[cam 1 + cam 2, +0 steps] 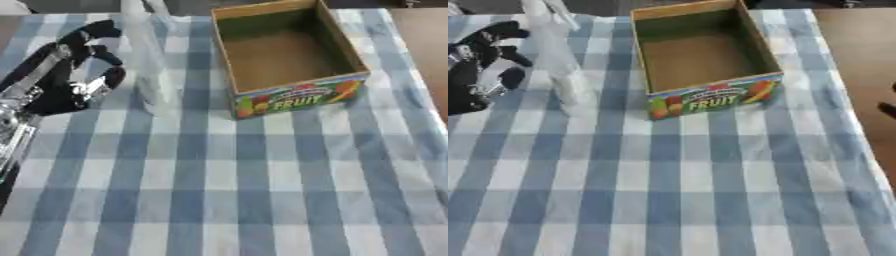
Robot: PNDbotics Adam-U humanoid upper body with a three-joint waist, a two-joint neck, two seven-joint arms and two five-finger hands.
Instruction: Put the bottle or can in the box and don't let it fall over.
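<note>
A clear plastic bottle [149, 60] stands upright on the blue and white checked tablecloth, left of the box. An open cardboard box [285, 55] with "FRUIT" printed on its front sits at the back centre, empty inside. My left hand [83, 70] hovers just left of the bottle, fingers curved toward it with a gap remaining, holding nothing. A dark tip of my right hand [888, 109] shows at the right edge of the right eye view, off the cloth.
The checked tablecloth [227, 190] covers the table in front of the bottle and box. Bare brown table [859, 55] shows along the right side, beyond the cloth's edge.
</note>
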